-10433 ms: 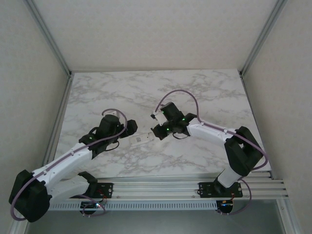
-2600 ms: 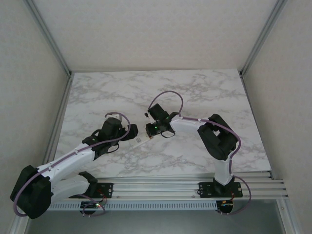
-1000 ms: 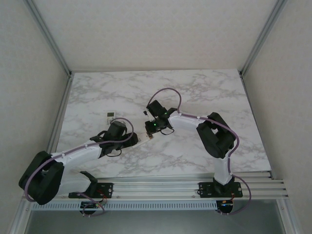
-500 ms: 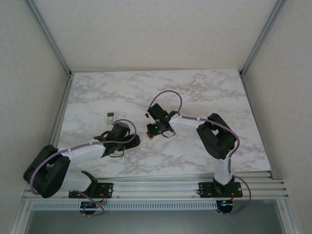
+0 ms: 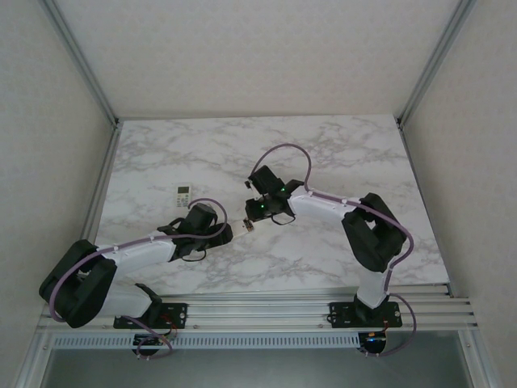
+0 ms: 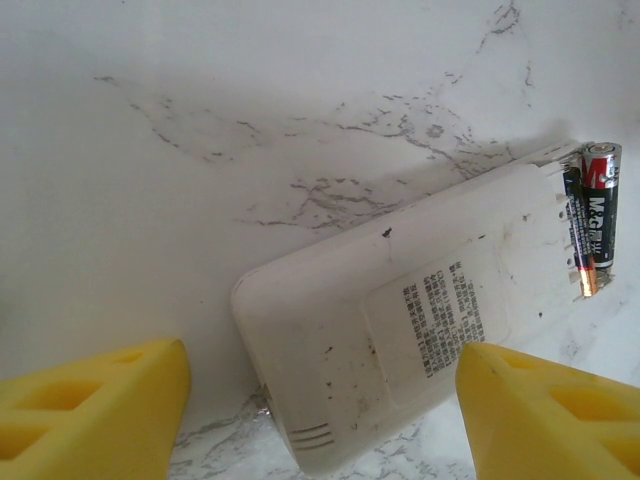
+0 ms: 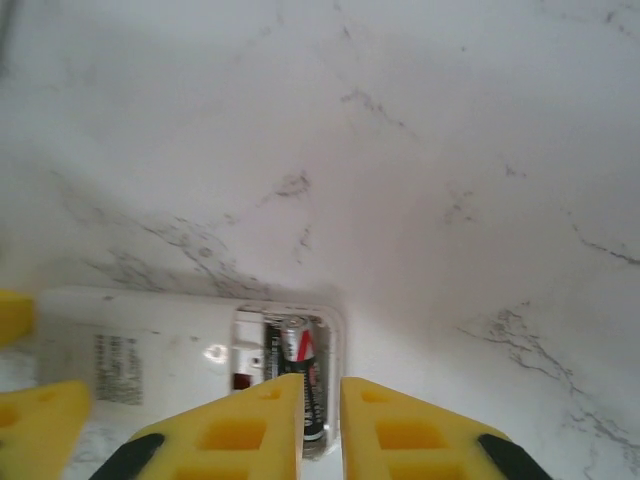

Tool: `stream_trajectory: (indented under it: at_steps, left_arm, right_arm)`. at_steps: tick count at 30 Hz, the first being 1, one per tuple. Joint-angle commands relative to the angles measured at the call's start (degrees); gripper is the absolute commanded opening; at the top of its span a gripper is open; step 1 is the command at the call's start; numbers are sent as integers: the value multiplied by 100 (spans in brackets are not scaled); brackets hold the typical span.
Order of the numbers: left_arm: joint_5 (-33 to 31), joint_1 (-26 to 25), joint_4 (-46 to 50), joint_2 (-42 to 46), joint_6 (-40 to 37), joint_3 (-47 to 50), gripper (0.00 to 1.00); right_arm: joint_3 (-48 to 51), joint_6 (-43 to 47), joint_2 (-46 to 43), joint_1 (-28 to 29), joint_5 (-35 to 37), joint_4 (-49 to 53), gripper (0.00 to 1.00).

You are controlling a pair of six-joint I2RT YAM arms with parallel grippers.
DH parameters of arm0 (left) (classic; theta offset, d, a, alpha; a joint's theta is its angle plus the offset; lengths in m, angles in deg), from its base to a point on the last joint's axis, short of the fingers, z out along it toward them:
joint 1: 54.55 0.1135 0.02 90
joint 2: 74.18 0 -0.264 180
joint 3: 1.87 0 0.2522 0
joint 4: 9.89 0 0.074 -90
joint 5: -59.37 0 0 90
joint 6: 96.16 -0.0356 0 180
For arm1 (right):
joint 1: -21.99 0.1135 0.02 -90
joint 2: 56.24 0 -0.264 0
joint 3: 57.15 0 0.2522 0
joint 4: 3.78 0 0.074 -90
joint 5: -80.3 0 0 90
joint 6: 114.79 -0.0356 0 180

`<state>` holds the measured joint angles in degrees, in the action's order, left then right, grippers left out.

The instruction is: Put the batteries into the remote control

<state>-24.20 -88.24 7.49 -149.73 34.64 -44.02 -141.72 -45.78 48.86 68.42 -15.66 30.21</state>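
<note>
The white remote control (image 6: pixel 400 340) lies back-up on the marble table, its battery bay open at the far end. Two dark batteries (image 6: pixel 597 215) with red lettering lie side by side in that bay. My left gripper (image 6: pixel 320 425) is open, its yellow fingers (image 6: pixel 90 410) standing either side of the remote's near end. My right gripper (image 7: pixel 320 425) hovers right over the bay, jaws parted by a narrow gap with nothing clamped; a battery (image 7: pixel 297 350) shows through the gap. In the top view both grippers (image 5: pixel 226 232) (image 5: pixel 257 217) meet at the remote (image 5: pixel 241 229).
A second small white remote (image 5: pixel 183 192) lies on the table left of and behind the left arm. The left gripper's yellow fingers (image 7: pixel 40 425) show at the left edge of the right wrist view. Metal frame rails (image 5: pixel 105 186) border the table.
The right gripper's jaws have parted slightly over the battery bay and its elbow swung right. The left gripper came down to the remote, still open.
</note>
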Motion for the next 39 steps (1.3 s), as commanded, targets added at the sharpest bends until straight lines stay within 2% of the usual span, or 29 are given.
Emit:
stream_trajectory:
  at_steps: [1, 14, 21, 30, 39]
  left_arm:
    - [-195, -32, 91, -113, 51, -101, 71]
    - [-68, -32, -1, -267, 24, -144, 60]
    - [-81, -30, 9, -259, 17, -141, 59]
    - [-81, -32, -26, -294, 25, -127, 58]
    - [-99, -32, -37, -315, 20, -119, 58]
  right_arm:
    - [-92, -227, -18, -6, -326, -3, 19]
    - [-284, -118, 560, 37, -556, 0, 21]
    - [-270, -133, 687, 44, -560, -15, 17]
    - [-283, -44, 875, 102, -485, 123, 16]
    - [-96, 29, 1025, 371, 33, 642, 9]
